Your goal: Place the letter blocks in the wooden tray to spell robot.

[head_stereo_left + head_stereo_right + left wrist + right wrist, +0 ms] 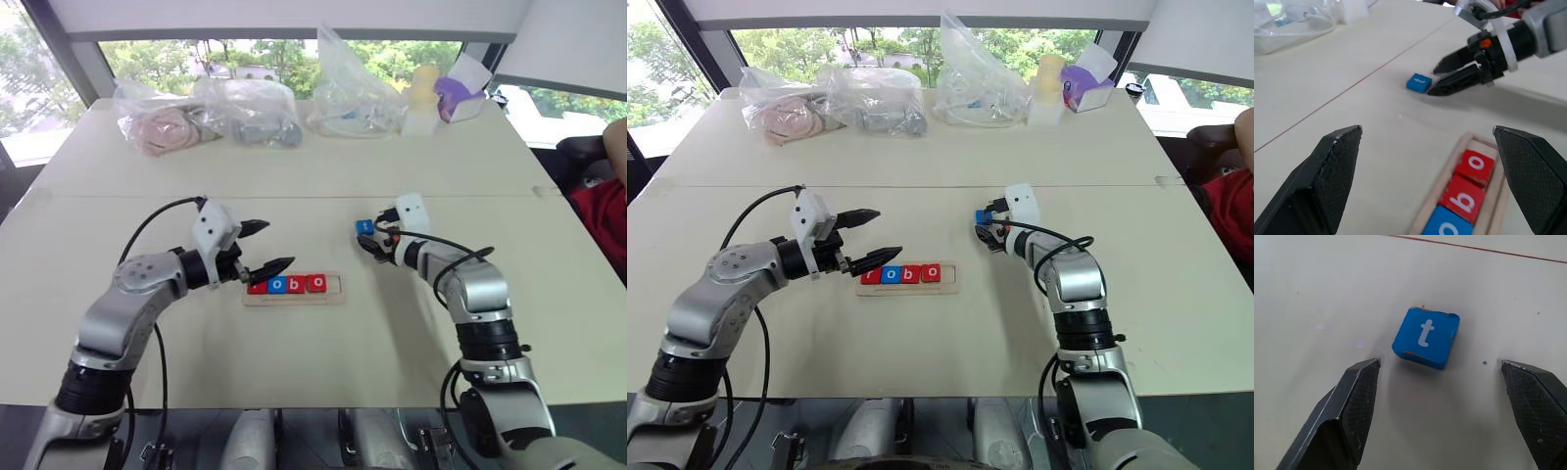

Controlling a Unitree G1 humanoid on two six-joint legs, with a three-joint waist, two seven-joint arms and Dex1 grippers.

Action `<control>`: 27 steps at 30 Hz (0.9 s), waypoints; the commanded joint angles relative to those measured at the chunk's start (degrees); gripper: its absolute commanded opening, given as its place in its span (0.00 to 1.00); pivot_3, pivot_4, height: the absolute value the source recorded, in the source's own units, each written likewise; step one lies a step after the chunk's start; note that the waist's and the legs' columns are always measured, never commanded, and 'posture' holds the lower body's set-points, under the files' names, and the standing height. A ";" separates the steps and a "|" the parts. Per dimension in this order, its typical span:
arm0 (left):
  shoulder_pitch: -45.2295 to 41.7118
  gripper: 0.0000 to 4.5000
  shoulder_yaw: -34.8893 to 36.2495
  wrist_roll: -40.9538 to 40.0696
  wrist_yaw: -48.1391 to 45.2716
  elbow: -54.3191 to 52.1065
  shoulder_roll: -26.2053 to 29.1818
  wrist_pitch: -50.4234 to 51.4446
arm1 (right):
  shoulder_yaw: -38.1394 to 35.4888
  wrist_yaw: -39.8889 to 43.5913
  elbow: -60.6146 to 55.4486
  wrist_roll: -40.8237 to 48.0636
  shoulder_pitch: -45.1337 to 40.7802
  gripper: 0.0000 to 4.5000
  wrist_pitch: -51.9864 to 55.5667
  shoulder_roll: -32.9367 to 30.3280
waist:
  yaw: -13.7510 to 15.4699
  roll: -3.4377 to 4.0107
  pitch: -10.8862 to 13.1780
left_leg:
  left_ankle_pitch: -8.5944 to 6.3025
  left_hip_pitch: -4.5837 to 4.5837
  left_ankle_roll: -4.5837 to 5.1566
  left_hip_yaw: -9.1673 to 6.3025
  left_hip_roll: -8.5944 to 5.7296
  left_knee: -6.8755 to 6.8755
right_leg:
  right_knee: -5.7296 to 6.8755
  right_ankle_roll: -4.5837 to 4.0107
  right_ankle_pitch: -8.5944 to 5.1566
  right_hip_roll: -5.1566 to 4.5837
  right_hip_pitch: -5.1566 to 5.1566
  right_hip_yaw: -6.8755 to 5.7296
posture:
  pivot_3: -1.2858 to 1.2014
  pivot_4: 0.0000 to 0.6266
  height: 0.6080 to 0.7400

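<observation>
Head view: wooden tray (pixel 294 288) holds 4 letter blocks, last slot bare, just beside the left gripper (pixel 263 245), jaws wide apart and empty. Right gripper (pixel 369 239) hangs at the blue t block (pixel 364 226).

Left wrist view: tray letters o, b, o readable.

Right wrist view: t block (pixel 1425 337) ahead, between parted fingers (pixel 1354 401), untouched, lying askew. Advice: square the wrist to its sides before closing.

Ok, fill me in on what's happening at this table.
A two-armed robot is spelling "robot" with letter blocks. The wooden tray already holds four blocks, r, o, b, o, with its last slot empty. The blue t block lies flat on the table, apart from the tray. The right gripper is open just short of it, not touching. The left gripper hovers open at the tray's r end, holding nothing.
</observation>
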 commanded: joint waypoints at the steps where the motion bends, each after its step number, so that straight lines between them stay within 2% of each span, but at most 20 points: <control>1: -1.30 1.00 -0.11 2.35 1.31 0.55 0.00 -1.64 | -0.57 -3.84 -0.35 -0.22 -2.00 0.89 -0.50 2.31 | -0.02 0.00 0.00 | 0.00 0.00 0.00 0.00 0.00 0.00 | 0.00 0.00 0.00 0.01 -0.01 0.00 | 0.52 0.24 0.96; 4: -2.07 1.00 -0.08 2.59 1.88 1.22 -0.57 -1.55 | -0.13 -7.46 1.62 -1.44 -1.39 0.89 -1.92 4.56 | 0.08 0.00 0.00 | 0.00 0.00 0.00 0.00 0.00 0.01 | 0.00 0.00 0.00 0.01 -0.01 -0.01 | 0.52 0.24 0.96; 5: -1.93 1.00 -0.22 2.77 1.77 1.40 -0.64 -1.80 | 0.63 -8.17 2.18 -2.18 -0.88 0.84 -2.99 4.70 | 0.08 0.00 0.00 | 0.00 0.00 0.00 0.00 0.00 0.01 | 0.00 0.00 0.00 0.00 0.00 0.00 | 0.52 0.24 0.96; 7: -1.53 1.00 -0.56 3.40 1.71 1.88 -0.78 -2.32 | 1.29 -8.70 2.74 -2.70 -0.10 0.69 -4.39 4.92 | 0.07 0.00 0.00 | 0.00 0.00 0.00 0.01 -0.02 0.01 | 0.00 0.00 0.00 -0.02 0.01 0.00 | 0.52 0.24 0.96; 11: -0.60 1.00 -0.82 3.69 1.55 1.56 -1.23 -2.23 | 2.48 -9.08 3.55 -3.63 0.11 0.25 -5.93 4.57 | -0.07 0.00 0.00 | 0.00 0.01 0.00 0.01 -0.01 0.00 | -0.01 0.00 0.00 -0.01 0.01 0.00 | 0.52 0.24 0.96; 16: 0.08 1.00 -1.83 4.31 1.68 0.53 -1.81 -1.96 | 2.14 -10.00 1.57 -3.76 0.73 0.25 -6.53 4.61 | -0.08 0.00 -0.01 | 0.00 0.03 0.00 -0.01 0.02 0.01 | 0.01 0.00 0.00 0.01 0.02 0.00 | 0.52 0.24 0.96; 20: 0.40 1.00 -4.31 4.40 0.71 -2.26 -1.53 -0.44 | 0.88 -12.03 -10.40 -3.98 5.59 0.25 -1.10 3.23 | 0.39 0.00 -0.01 | 0.00 -0.02 0.00 -0.04 0.00 -0.02 | 0.00 0.00 -0.01 -0.01 0.01 0.00 | 0.52 0.24 0.96; 24: 2.75 1.00 -6.71 1.17 -2.76 -7.39 -0.26 2.94 | -1.52 -14.13 -30.06 -1.19 14.37 0.25 13.28 5.86 | 0.39 0.00 -0.01 | 0.00 -0.09 0.00 -0.06 -0.04 -0.04 | -0.04 0.01 -0.01 -0.08 -0.03 -0.01 | 0.52 0.24 0.96; 27: 3.47 1.00 -8.02 0.31 -5.33 -8.95 1.42 4.10 | -3.11 -14.93 -38.19 -0.71 17.47 0.25 21.10 6.92 | 0.04 0.01 -0.01 | 0.00 -0.07 0.00 -0.08 -0.01 -0.06 | -0.06 0.00 -0.02 -0.08 -0.03 -0.01 | 0.52 0.24 0.96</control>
